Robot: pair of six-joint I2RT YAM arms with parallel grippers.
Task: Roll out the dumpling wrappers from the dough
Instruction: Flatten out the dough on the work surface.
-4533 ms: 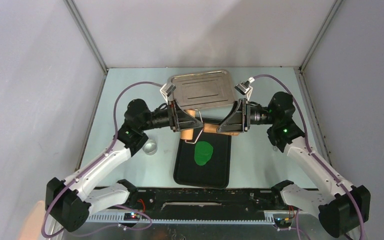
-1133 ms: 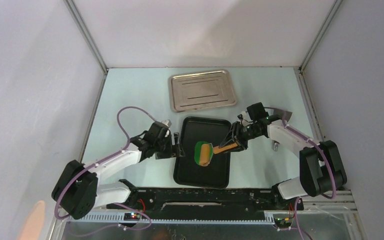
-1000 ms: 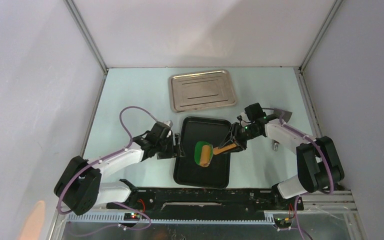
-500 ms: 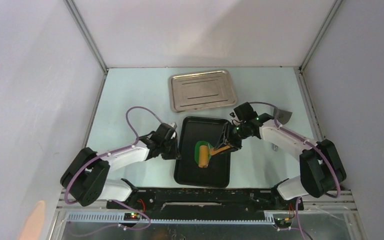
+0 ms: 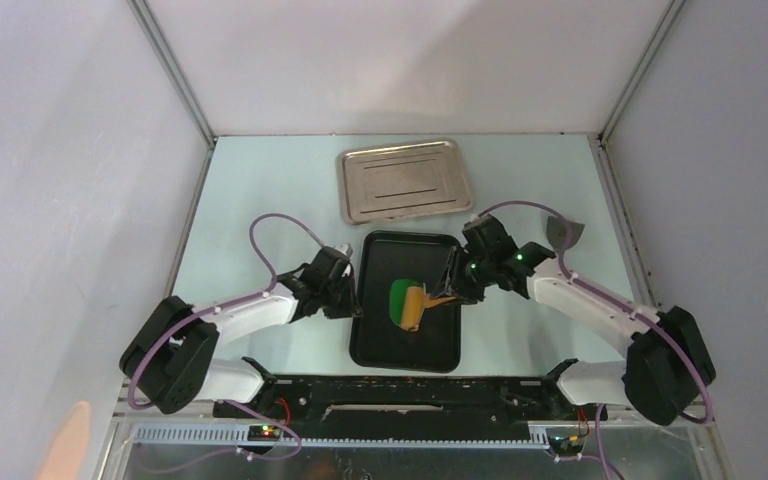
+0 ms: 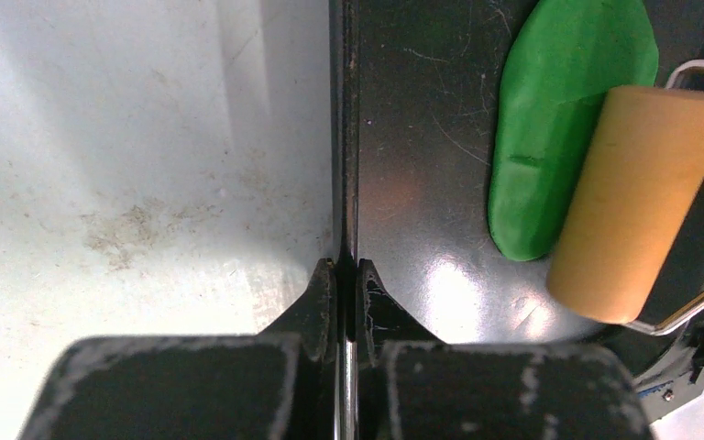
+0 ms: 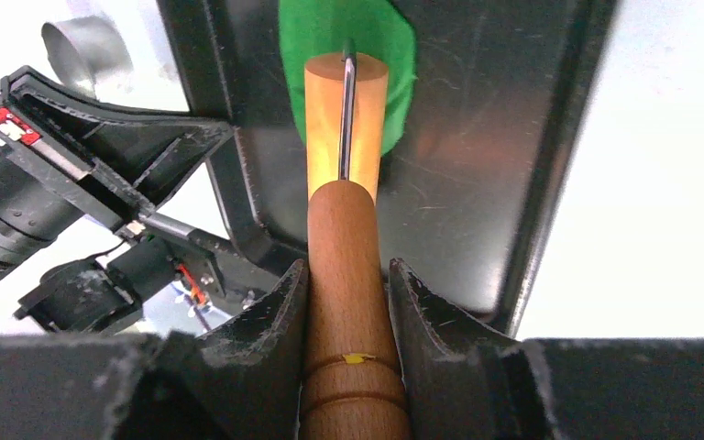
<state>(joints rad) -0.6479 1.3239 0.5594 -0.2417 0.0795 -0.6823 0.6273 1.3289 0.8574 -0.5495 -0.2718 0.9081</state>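
While the left gripper is squeezed shut on the left rim of the black tray, the right gripper pinches the wooden roller, whose head lies along the right side of the long green dough in the tray.

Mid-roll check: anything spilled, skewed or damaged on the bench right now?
Nothing stands out. The dough lies whole inside the black tray, the roller held by the right gripper rests on its right side, and the left gripper has its fingers shut on the tray's left rim. No scraps or spills show.
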